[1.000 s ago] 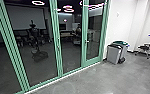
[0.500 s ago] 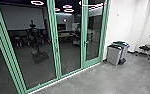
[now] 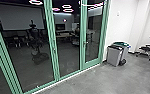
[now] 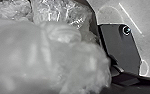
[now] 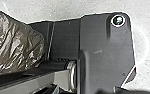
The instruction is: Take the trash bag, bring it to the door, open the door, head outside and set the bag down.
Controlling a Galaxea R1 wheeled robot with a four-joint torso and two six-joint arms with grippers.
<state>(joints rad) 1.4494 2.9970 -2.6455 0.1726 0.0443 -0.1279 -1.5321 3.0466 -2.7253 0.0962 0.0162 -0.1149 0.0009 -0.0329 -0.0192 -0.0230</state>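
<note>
Ahead of me, my head view takes in a glass wall in green frames from about 10 to 12 o'clock, and the glass door between 12 and 1, looking closed, its handle on the door's 9 o'clock side. At 1 to 2 o'clock, a grey bin with a dark lid stands near the white wall, and just beside it is another with a green lid. A black chair stands at 2 o'clock. Toward 11 I see a tall dark shape in the glass; whether it is reflected or beyond, I can't tell. My wrists give me what's close: the left wrist view shows the trash bag large and near the camera, pale, bunched and blurred, with crinkled clear film around it. From the right wrist I see creased, shiny brownish plastic by the dark plate of my own base. Whether my left gripper or my right gripper is open or closed, I cannot tell, nor what bears the bag's weight.
</note>
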